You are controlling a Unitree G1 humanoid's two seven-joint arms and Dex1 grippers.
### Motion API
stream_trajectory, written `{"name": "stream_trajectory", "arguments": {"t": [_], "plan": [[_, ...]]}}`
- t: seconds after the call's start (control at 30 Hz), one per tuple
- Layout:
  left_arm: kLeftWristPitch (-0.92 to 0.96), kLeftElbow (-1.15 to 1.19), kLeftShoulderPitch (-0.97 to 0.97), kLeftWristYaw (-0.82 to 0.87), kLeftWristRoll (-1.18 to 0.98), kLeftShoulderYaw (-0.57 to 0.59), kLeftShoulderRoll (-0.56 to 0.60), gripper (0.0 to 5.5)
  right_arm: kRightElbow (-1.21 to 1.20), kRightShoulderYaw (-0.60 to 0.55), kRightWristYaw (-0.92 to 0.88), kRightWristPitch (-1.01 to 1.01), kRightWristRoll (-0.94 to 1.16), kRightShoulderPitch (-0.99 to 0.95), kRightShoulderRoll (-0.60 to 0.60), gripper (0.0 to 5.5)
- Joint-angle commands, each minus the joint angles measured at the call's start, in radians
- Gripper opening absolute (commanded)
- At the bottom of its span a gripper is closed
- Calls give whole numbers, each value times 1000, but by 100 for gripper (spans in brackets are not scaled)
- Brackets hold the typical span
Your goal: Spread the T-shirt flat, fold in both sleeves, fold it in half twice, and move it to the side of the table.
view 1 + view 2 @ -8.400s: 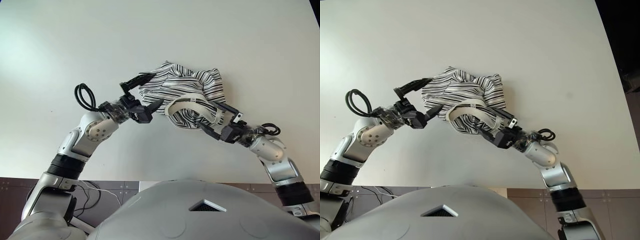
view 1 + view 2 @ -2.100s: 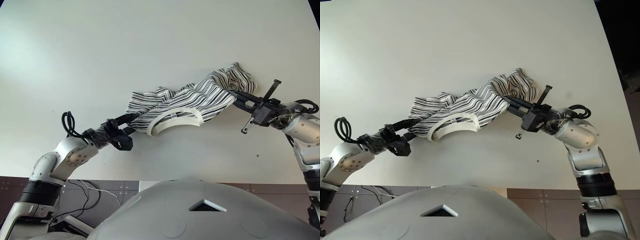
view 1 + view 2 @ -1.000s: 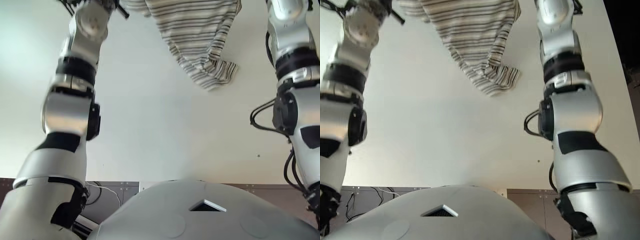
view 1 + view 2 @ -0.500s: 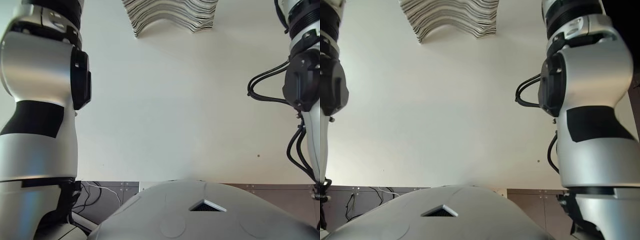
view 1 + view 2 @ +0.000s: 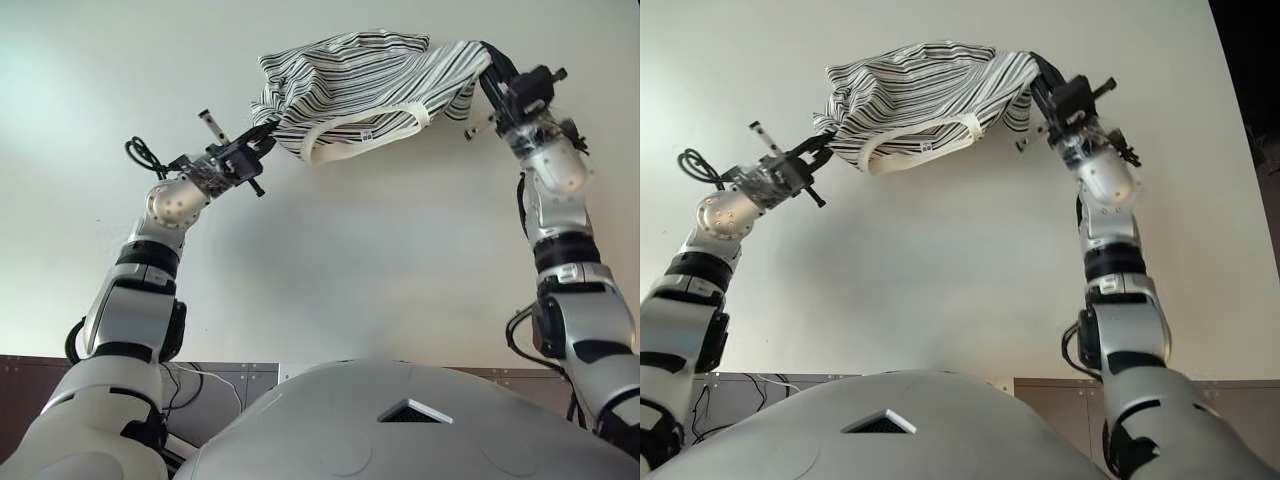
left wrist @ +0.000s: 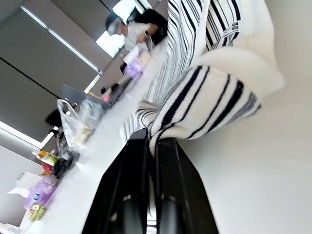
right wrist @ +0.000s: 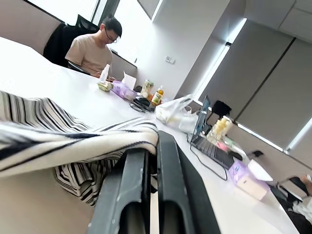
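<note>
Jaws on both arms stay clamped on the T-shirt (image 5: 360, 75) — swung down from overhead, it now stretches between them over the tabletop (image 5: 350, 260). Still bunched — so spreading isn't finished.

No legible text or number anywhere. Small tag (image 5: 366, 135) on white collar (image 5: 400, 126) of striped T-shirt (image 5: 350, 70): dark marks, too small to read. Bottles (image 7: 157, 93) and purple packet (image 7: 240, 169) on counter (image 7: 39, 68) behind: print blurred, unreadable.
</note>
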Motion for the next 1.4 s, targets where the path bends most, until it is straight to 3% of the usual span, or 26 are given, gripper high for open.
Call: {"name": "stream_trajectory", "arguments": {"t": [0.03,0.23,0.4,0.47,0.63,0.9,1.0,1.1,1.23,1.4], "plan": [[38,-440,264,-165,-347,-9,146,12,-440,3,152,26,152,260,-153,10],[156,-506,509,-325,-202,-74,258,12,-479,106,334,13,-24,487,-340,10],[182,-493,586,-265,129,-69,282,12,-492,205,403,46,-158,527,-391,10],[215,-531,628,-238,189,-47,310,36,-518,187,390,68,-178,527,-408,10],[263,-599,723,-143,286,46,380,120,-630,73,367,139,-138,626,-490,107],[335,-708,875,-79,217,220,434,229,-743,-155,348,191,-44,771,-568,253],[322,-774,832,-78,61,280,413,278,-724,-202,323,219,-40,716,-558,312],[375,-835,695,-14,10,317,326,317,-728,-107,274,260,-111,580,-477,360],[536,-877,509,49,116,254,186,317,-651,12,198,286,-259,447,-378,360],[633,-901,443,49,263,184,136,317,-559,83,138,266,-392,406,-357,360]]}}
